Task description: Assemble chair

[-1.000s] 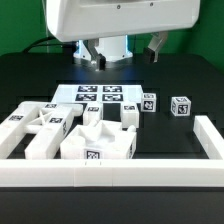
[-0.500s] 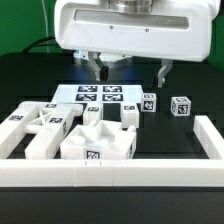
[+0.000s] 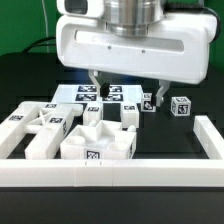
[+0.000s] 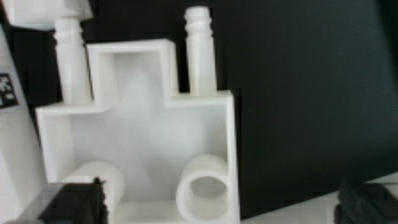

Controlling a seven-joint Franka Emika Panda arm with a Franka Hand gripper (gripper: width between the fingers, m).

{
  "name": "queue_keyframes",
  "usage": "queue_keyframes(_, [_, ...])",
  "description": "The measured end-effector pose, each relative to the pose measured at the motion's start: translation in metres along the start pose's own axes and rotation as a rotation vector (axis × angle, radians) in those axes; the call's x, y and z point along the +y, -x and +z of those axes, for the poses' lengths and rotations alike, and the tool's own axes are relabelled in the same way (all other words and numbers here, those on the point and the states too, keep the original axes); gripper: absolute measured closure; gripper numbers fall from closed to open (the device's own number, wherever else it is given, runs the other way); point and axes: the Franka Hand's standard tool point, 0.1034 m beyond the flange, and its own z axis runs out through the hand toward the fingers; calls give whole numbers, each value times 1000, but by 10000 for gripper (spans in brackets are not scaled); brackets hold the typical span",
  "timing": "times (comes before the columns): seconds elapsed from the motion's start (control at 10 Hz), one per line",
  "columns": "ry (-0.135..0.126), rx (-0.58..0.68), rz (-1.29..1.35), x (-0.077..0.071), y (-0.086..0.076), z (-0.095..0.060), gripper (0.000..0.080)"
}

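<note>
We see the gripper (image 3: 128,90) spread wide and holding nothing, its two dark fingers (image 3: 95,84) hanging above the parts. Nearest on the black counter (image 3: 170,136) runs the long low white border rail (image 3: 110,172). Just behind it, the chunky glossy white plastic chair pieces (image 3: 95,142) lie loose in a cluster toward the exterior view's left. Small white tagged cubes (image 3: 180,106) stand further back, near the flat white marker board (image 3: 100,96). The wrist view shows a white slab with two pegs (image 4: 143,120) below the gripper.

Even bright light, glossy glare, soft wrist-view blur.
</note>
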Motion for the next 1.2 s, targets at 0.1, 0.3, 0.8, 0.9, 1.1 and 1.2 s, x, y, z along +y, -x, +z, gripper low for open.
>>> queue_keyframes(0.1, [1,-3,-7,-1,-2,5,150])
queue_keyframes(0.3, [2,-6,-8,-2,-4,22,150])
queue_keyframes(0.8, [6,-17,-34,-8,-10,58,150])
queue_keyframes(0.9, [6,-17,-37,-9,-10,63,150])
queue_keyframes(1.1, [5,-15,-42,-12,-9,64,159])
queue_keyframes(1.2, [5,-15,-43,-12,-9,64,332])
